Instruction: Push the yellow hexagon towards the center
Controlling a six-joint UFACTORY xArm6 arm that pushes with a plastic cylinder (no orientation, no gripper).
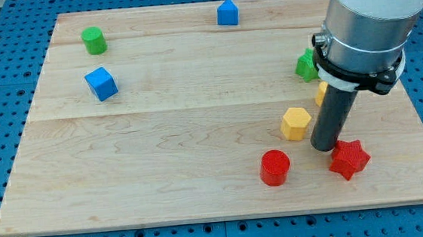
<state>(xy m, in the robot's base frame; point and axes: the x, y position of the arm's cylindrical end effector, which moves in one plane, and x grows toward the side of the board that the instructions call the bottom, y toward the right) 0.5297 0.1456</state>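
My tip (pixel 324 146) sits on the wooden board (pixel 198 135) just to the view's right of the yellow hexagon (pixel 296 122), very close to it; I cannot tell whether they touch. It is a bare rod, nothing to open or close, and it holds nothing. The hexagon lies right of centre, in the lower half. A red star (pixel 349 159) is just beside my tip at lower right, a red cylinder (pixel 275 166) at lower left. A green block (pixel 306 65) and a yellow block (pixel 320 92) peek out behind the arm.
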